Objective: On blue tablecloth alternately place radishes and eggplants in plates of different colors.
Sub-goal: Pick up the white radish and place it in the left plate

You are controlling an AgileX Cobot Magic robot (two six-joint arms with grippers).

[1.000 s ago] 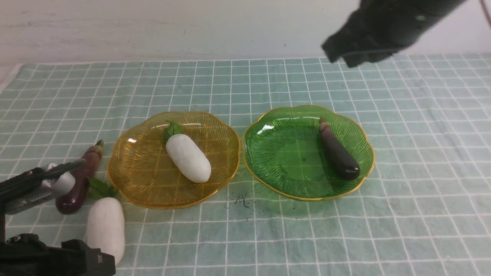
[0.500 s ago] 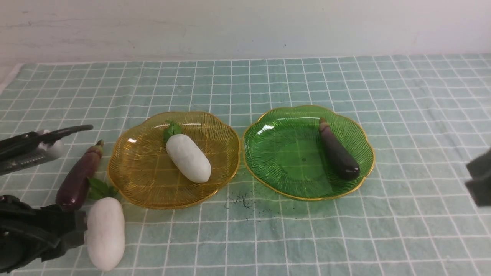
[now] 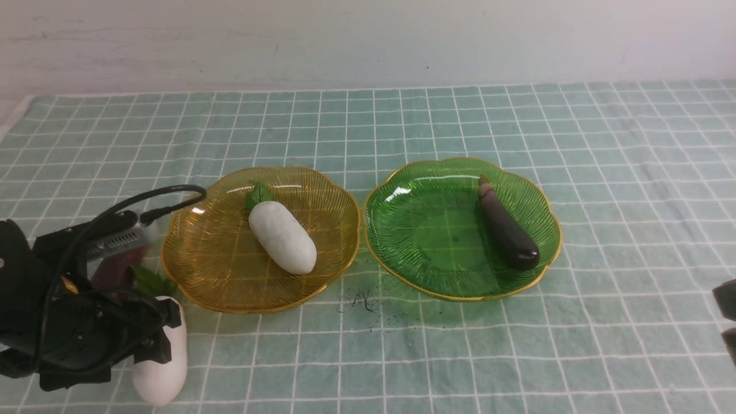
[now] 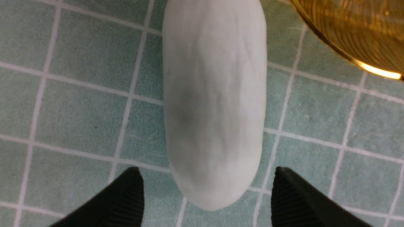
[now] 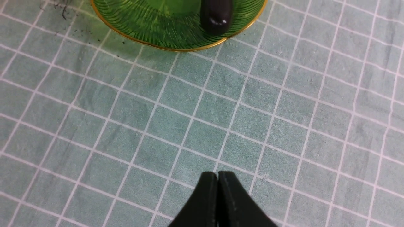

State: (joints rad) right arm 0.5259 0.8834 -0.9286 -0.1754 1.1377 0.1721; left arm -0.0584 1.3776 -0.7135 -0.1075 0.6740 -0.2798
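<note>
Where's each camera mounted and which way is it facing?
Front: between the arms, facing forward across the cloth to the wall; left arm low left, right arm at right edge.
Left wrist: looks down on the loose radish beside the amber plate; open jaws flank its end.
Right wrist: looks down on bare cloth and the green plate with eggplant; jaws shut.
Shared: front and left wrist, that radish; front and right wrist, the eggplant.
</note>
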